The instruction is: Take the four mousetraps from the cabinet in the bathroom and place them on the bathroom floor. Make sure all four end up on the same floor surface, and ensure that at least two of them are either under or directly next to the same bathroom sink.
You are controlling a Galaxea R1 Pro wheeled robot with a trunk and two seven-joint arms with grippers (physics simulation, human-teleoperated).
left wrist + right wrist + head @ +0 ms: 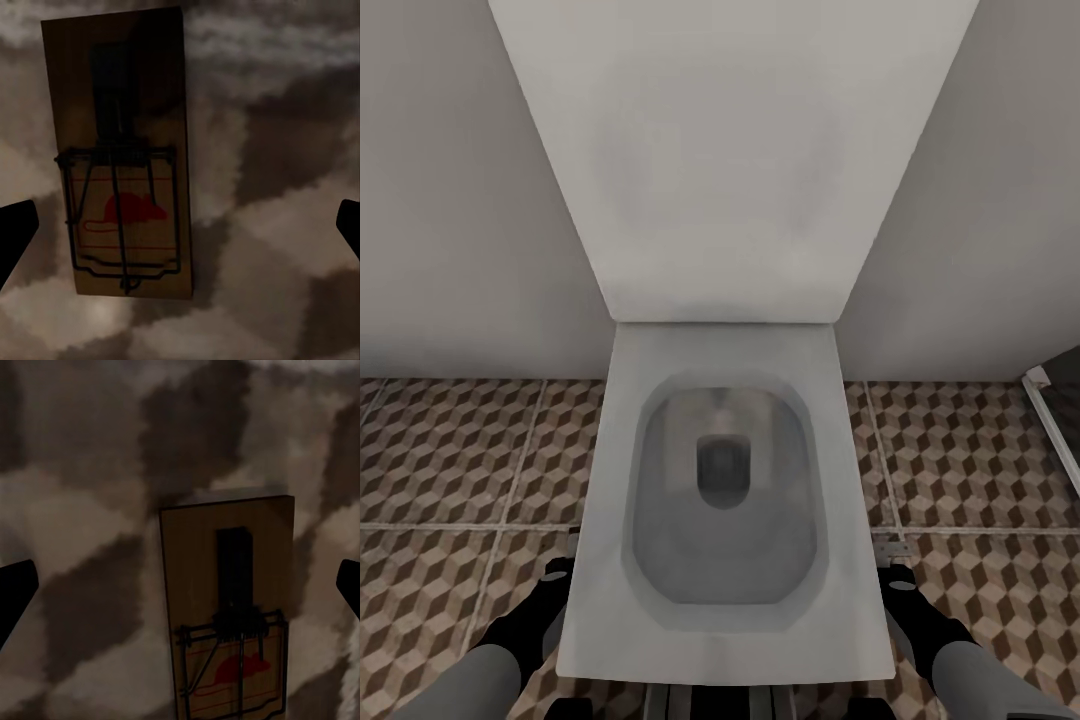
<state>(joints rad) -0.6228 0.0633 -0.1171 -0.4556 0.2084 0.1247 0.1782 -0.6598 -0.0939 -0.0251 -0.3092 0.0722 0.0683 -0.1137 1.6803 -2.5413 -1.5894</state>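
One mousetrap (pixel 120 150), a brown wooden slab with a dark wire bar and a red mouse print, lies flat on the cube-patterned bathroom floor (pixel 285 187) below my left gripper (pixel 182 231). That gripper is open, its dark fingertips (pixel 15 232) far apart and touching nothing. A second mousetrap (pixel 229 615) lies flat on the bathroom floor (pixel 90 510) below my right gripper (pixel 182 591), also open and empty. In the head view both arms hang low, the left gripper (pixel 555 580) and right gripper (pixel 898 580) on either side of a toilet. The cabinet and the bathroom sink are out of view.
A white toilet (pixel 610 560) with its lid (pixel 730 150) raised stands directly in front of me against pale walls. Patterned floor (pixel 450 450) runs along both sides of it. A dark framed edge (pixel 1060 420) shows at the far right.
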